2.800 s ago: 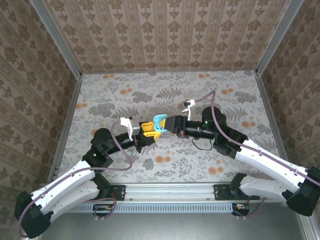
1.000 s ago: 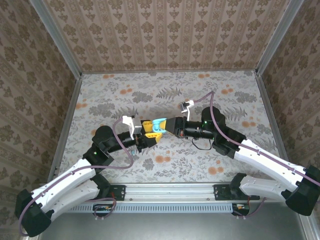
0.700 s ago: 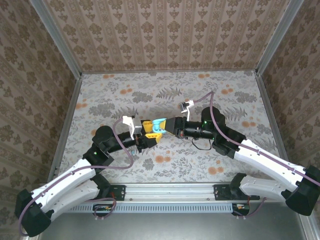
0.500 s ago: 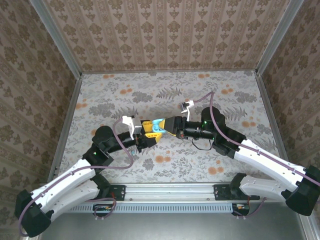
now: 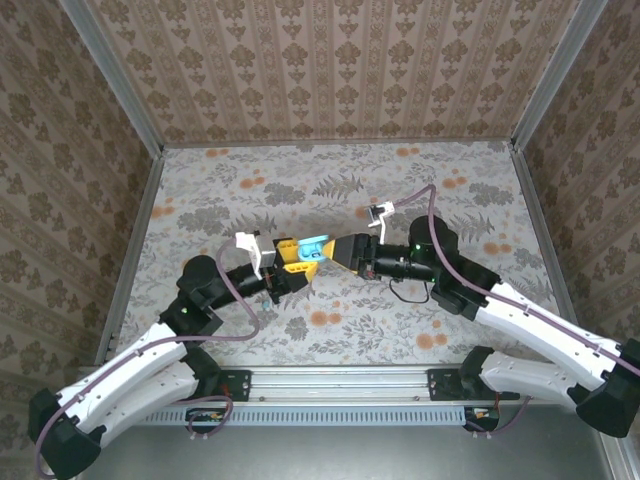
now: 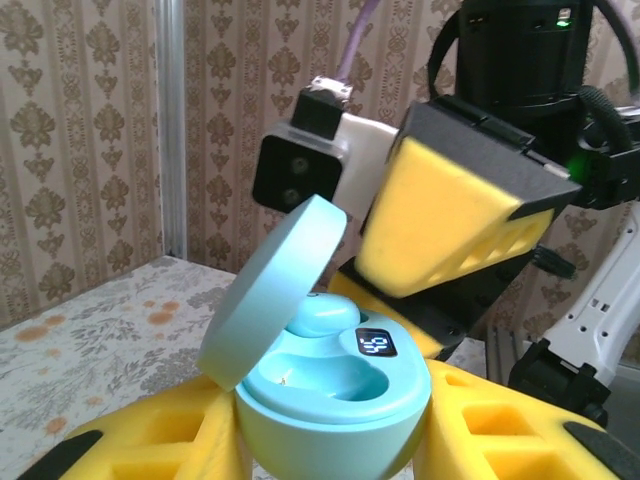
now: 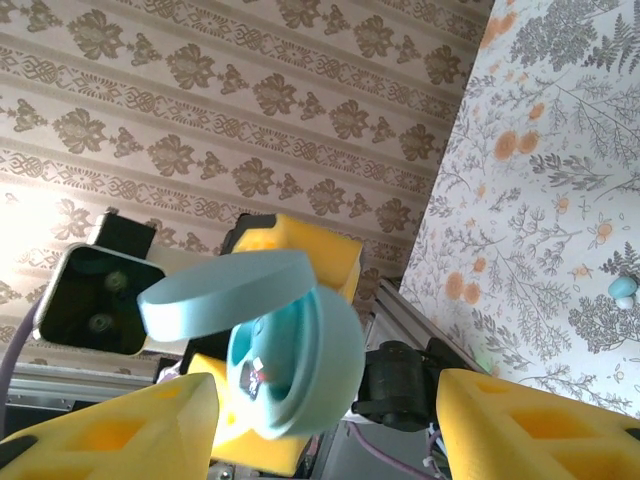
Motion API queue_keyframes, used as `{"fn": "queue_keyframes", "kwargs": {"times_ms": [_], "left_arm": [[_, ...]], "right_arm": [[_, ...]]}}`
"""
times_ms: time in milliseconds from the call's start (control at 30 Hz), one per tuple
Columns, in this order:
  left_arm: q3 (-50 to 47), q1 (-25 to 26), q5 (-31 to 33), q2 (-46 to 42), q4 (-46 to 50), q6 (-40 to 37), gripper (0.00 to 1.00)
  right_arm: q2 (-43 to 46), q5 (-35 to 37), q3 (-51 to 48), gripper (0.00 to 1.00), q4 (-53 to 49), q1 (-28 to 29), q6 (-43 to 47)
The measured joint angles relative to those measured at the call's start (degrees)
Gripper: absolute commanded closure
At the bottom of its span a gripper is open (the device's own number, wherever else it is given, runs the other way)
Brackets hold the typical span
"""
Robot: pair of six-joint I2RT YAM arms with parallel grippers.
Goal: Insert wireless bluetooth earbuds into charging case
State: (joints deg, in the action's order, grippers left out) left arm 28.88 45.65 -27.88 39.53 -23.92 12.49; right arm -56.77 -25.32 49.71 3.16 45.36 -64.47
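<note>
Holds the teal charging case (image 6: 330, 395) in the left hand (image 5: 293, 257) — yellow pads (image 6: 140, 445) tight against both flanks of the lower shell, case upright and lifted above the floral bench (image 5: 450, 190), near its middle. Has the lid (image 6: 268, 290) standing open on its hinge, tilted up and over to the left in the left wrist view. Carries one teal earbud (image 6: 322, 318) seated in the far well, just beside a small lit display (image 6: 375, 345) (digits too blurred to read); leaves the near well bare, a pale hollow. Faces the right hand (image 5: 338, 250) across the case, the two arms meeting tip to tip when seen from above. Spreads that right hand wide — one yellow finger (image 6: 450, 215) hanging above and behind the open case, the other lower, behind the shell, neither touching it as far as can be told. Frames the case between those parted fingers in the right wrist view, a gap on either side. Shows a loose teal bud (image 7: 622, 290) lying on the bench well apart from both hands, at the right edge of the right wrist view, with something pale just beside it, too small to tell
</note>
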Motion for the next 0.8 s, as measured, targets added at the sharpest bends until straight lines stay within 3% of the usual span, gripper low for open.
{"fn": "queue_keyframes", "kwargs": {"times_ms": [267,800], "left_arm": [[-0.90,-0.81,1.55,-1.57,1.84,0.83,0.61],[-0.90,-1.51,1.49,-1.55,1.88,2.10,0.64]], "right_arm": [[2.99,1.38,0.02,0.40,-2.73,0.00,1.66],[-3.06,0.85,2.49,0.43,-3.67,1.31,4.55]]}}
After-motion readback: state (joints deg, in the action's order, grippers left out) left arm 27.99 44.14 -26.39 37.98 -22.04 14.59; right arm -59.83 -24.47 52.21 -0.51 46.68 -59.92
